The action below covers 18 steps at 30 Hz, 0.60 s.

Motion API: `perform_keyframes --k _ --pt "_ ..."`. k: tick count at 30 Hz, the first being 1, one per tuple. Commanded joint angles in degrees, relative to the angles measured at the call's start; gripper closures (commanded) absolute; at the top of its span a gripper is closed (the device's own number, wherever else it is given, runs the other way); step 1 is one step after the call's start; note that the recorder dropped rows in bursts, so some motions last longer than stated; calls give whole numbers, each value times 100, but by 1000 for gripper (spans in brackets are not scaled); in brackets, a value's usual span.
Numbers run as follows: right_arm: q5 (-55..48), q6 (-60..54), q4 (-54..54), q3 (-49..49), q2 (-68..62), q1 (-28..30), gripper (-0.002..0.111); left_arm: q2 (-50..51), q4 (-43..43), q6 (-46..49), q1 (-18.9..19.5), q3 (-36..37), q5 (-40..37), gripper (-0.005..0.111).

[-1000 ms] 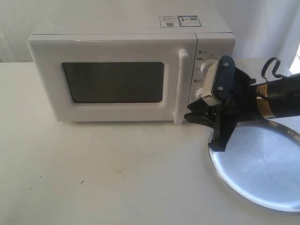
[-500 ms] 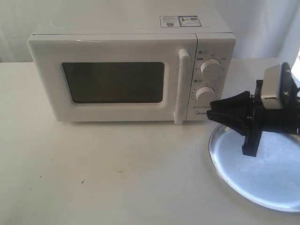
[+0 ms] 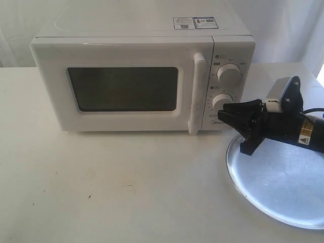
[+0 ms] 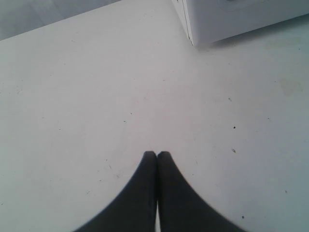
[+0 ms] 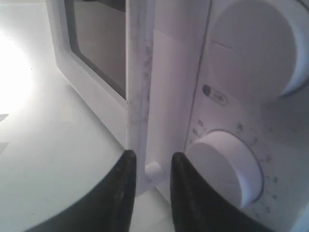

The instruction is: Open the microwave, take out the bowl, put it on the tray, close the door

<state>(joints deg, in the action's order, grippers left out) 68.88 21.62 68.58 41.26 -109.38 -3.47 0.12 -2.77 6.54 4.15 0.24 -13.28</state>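
The right gripper [image 3: 223, 112], jaws narrowly apart and empty, hovers by the lower round white dial [image 3: 220, 100] of the large white boxy microwave [image 3: 136, 45]. The microwave's dark-windowed white door [image 3: 121, 56] is closed, and the gripper is over the far-left rim of the wide round silver metal tray [image 3: 283, 182]. The left gripper [image 4: 157, 155] hangs pinched shut above the white table [image 3: 126, 182].

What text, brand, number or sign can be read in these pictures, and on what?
One word is legible.
The stickers on the microwave top: print too small.
Markings around the dials: blurred.
The logo below the lower dial: "Midea".
The label on the right arm: a triangle warning sign, wording unreadable.
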Motion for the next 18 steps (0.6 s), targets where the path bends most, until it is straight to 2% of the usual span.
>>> perform_keyframes --k 1,4,7,13,14,18 --pt "108 -345 -84 213 0 -295 84 -12 22 -31 -21 -24 -5 107" --pt "108 -858 -452 280 0 -591 84 -12 22 -31 -21 -24 -5 107" --pt "108 -858 -1060 280 -15 -739 81 -12 22 -31 -21 -24 -5 107" --pt "108 -831 -1172 366 -15 -743 51 -12 22 -31 -21 -24 -5 107" --pt "108 -831 -1172 366 -15 -781 48 -12 22 -31 -21 -24 -5 107" --pt "-499 -831 -1187 555 -15 -1239 47 -12 22 -31 -21 -24 -5 107"
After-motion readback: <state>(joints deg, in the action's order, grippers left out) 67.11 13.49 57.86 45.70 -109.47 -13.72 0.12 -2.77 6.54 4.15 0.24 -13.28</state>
